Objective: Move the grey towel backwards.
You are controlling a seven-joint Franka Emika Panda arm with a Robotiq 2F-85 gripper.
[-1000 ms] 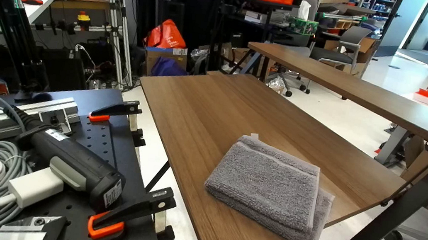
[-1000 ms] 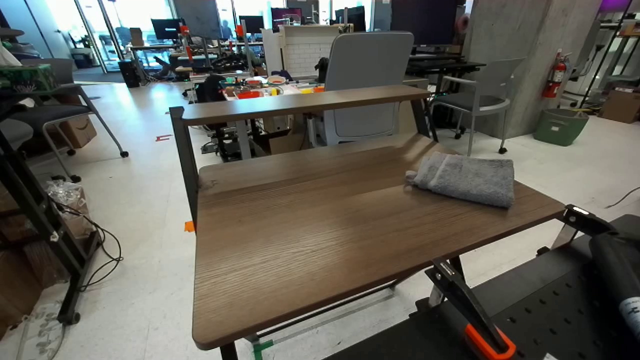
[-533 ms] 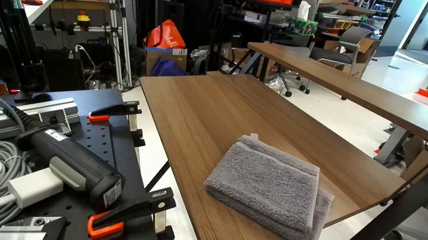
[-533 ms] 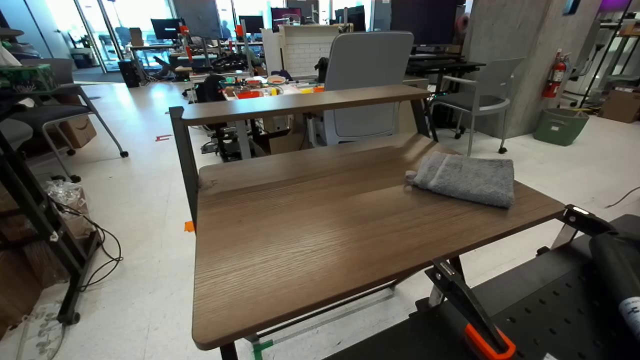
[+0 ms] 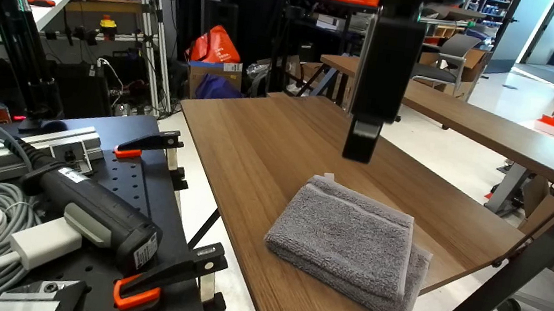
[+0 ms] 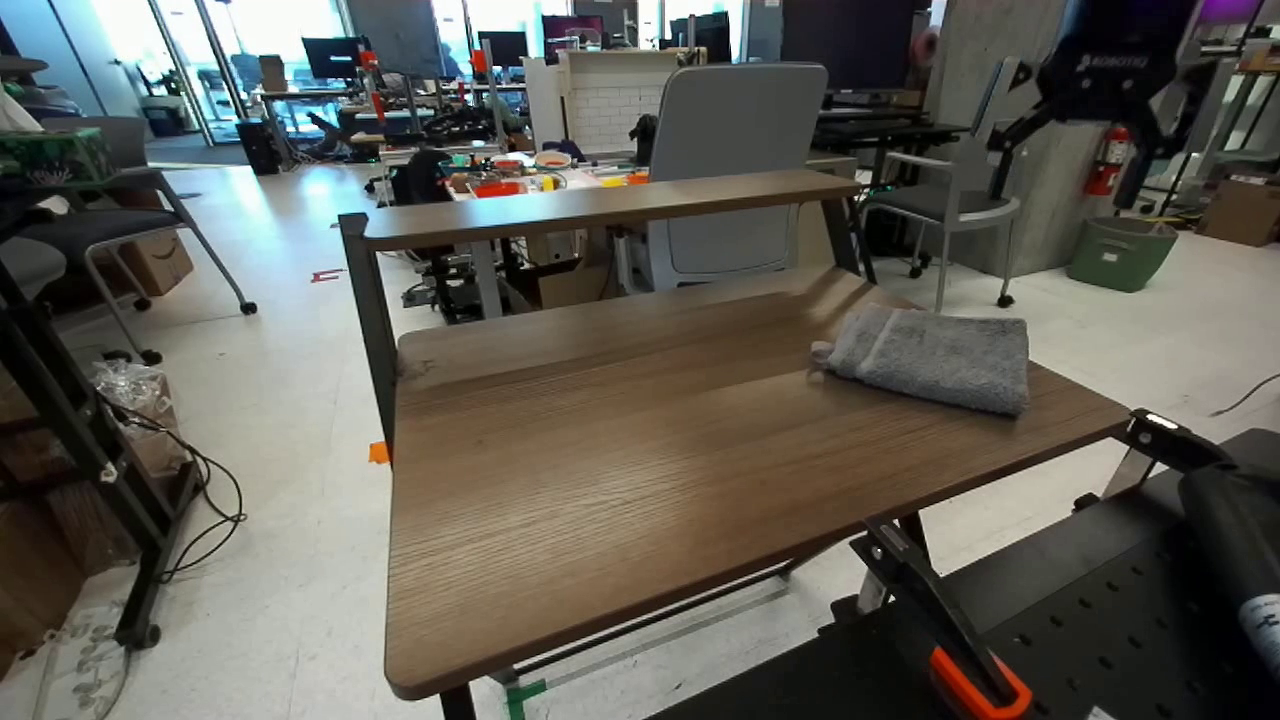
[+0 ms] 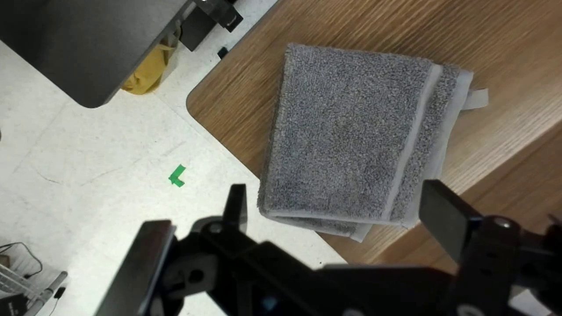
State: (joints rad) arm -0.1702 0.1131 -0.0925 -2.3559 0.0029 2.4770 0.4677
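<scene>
The grey towel (image 5: 341, 235) lies folded near one corner of the wooden tabletop (image 5: 252, 136), a small part overhanging the edge. Its layered edges and a pale stripe show in the wrist view, where the towel (image 7: 347, 131) fills the middle. My gripper (image 6: 1064, 190) is in the air above the towel's level, fingers spread wide and nothing held. In an exterior view the gripper (image 5: 359, 145) is seen side-on, blurred, with its tip over the table behind the towel. From the wrist, the two fingertips (image 7: 439, 206) appear either side of the towel's near edge, apart from it.
A raised wooden shelf (image 6: 610, 212) runs along one long side of the table. Across a narrow gap stands a black workbench (image 5: 126, 183) with orange-tipped clamps (image 5: 138, 296), a black handheld tool (image 5: 101, 212) and coiled cables (image 5: 10, 205). A dark slanted post (image 5: 506, 296) rises beside the table.
The arm and open gripper have come into both exterior views from above, where neither showed before. The towel has not moved.
</scene>
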